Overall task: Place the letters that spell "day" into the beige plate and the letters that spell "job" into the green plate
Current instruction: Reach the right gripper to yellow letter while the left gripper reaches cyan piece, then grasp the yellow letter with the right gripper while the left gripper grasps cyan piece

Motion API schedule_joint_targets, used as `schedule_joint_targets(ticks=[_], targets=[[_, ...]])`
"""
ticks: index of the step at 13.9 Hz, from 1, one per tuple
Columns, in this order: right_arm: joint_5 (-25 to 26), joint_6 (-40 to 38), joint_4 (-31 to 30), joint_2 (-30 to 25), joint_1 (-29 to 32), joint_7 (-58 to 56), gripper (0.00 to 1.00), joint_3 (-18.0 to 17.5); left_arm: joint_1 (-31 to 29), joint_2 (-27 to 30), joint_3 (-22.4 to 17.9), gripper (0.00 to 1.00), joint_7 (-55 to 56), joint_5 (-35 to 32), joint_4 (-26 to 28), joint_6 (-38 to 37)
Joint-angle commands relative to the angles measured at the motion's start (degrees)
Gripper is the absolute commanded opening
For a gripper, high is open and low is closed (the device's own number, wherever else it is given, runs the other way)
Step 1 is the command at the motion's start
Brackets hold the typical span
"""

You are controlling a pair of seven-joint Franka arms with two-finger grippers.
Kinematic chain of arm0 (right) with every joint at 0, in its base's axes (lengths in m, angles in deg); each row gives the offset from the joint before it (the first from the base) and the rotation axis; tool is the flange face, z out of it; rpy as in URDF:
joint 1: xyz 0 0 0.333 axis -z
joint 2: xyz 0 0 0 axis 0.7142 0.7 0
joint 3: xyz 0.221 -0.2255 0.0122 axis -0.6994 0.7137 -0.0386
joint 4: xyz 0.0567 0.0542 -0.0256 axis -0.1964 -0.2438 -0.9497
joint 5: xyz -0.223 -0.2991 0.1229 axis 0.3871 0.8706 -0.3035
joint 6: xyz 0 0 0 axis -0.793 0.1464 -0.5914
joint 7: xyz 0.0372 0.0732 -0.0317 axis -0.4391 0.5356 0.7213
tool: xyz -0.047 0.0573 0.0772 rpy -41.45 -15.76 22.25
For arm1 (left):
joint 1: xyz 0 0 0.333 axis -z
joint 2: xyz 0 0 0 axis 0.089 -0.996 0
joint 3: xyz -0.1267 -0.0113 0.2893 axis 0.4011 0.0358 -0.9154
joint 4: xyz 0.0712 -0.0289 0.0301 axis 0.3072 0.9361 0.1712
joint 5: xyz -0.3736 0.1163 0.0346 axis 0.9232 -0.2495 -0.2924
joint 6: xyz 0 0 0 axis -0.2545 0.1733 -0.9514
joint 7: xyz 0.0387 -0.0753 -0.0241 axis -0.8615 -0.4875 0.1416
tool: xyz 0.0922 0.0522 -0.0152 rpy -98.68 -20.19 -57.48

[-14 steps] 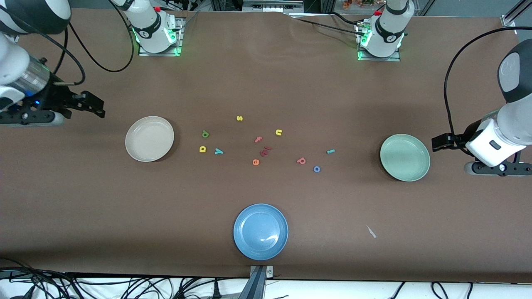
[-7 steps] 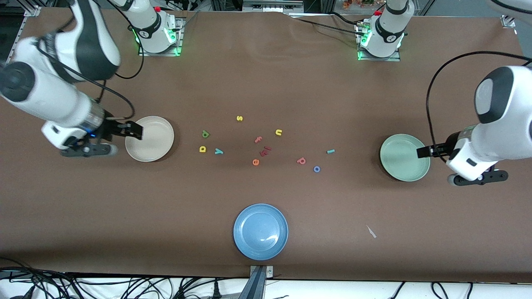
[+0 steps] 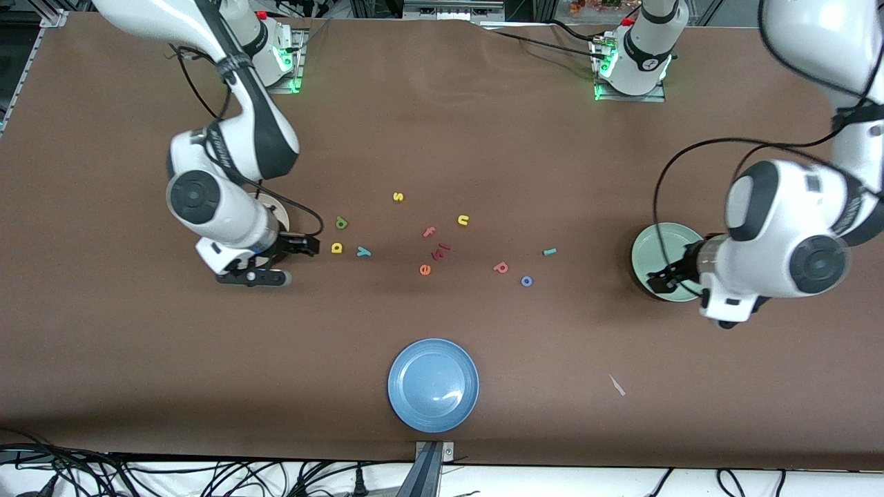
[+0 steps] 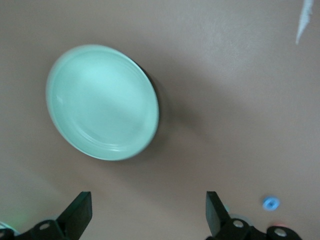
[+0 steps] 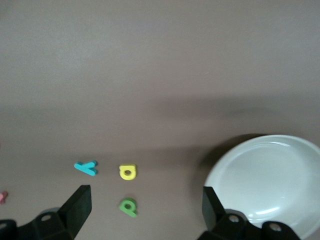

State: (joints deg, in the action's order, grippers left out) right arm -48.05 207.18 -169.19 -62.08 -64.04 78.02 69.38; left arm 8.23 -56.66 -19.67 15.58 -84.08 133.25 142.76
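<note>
The small yellow toy letter a (image 3: 336, 248), green toy letter d (image 3: 341, 223) and teal toy letter y (image 3: 363, 252) lie together on the brown table (image 3: 442, 138), beside the round cream-beige plate (image 5: 270, 175), which the right arm mostly covers in the front view. The right gripper (image 3: 309, 245) hovers just beside the a, fingers apart. The teal j (image 3: 550, 252), blue ring o (image 3: 526, 281) and pinkish-red b (image 3: 501, 267) lie nearer the round mint-green plate (image 3: 656, 245), where the left gripper (image 3: 661, 279) hangs over its rim, fingers spread wide

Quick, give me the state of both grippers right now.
Left gripper: open, holding nothing, over the green plate.
Right gripper: open, holding nothing, between the beige plate and the yellow a.
</note>
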Motion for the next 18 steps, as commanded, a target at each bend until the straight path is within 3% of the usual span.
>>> schedule_joint_targets(ticks=[1,3,5,7,10,16,18], targets=[[0.3,6.8,-4.7,0.2,-2.9,3.8,0.79,0.5,2.8,-1.8,-0.5,1.00,13.3,2.7,3.6,6.1],[0.3,13.9,-9.2,0.6,-3.1,4.0,0.66,0.5,4.1,-1.7,-0.4,0.99,21.7,4.8,8.3,13.2],[0.3,16.5,-10.3,2.1,-3.2,4.0,0.65,0.5,6.0,-1.0,-0.4,0.99,25.6,5.2,12.6,17.3],[0.3,16.6,-10.4,3.1,-3.8,4.1,0.64,0.5,6.2,0.6,1.0,0.98,28.1,9.1,18.4,24.4],[0.3,18.1,-10.4,5.5,-4.4,5.0,0.62,0.7,6.5,1.4,3.9,0.96,35.8,8.9,25.3,34.7],[0.3,19.6,-10.4,7.2,-4.8,5.1,0.61,0.7,10.3,1.5,4.3,0.86,44.2,8.7,31.3,39.5],[0.3,19.6,-10.4,7.6,-4.9,5.6,0.59,0.7,10.6,1.4,4.3,0.71,44.2,8.7,31.9,40.8]])
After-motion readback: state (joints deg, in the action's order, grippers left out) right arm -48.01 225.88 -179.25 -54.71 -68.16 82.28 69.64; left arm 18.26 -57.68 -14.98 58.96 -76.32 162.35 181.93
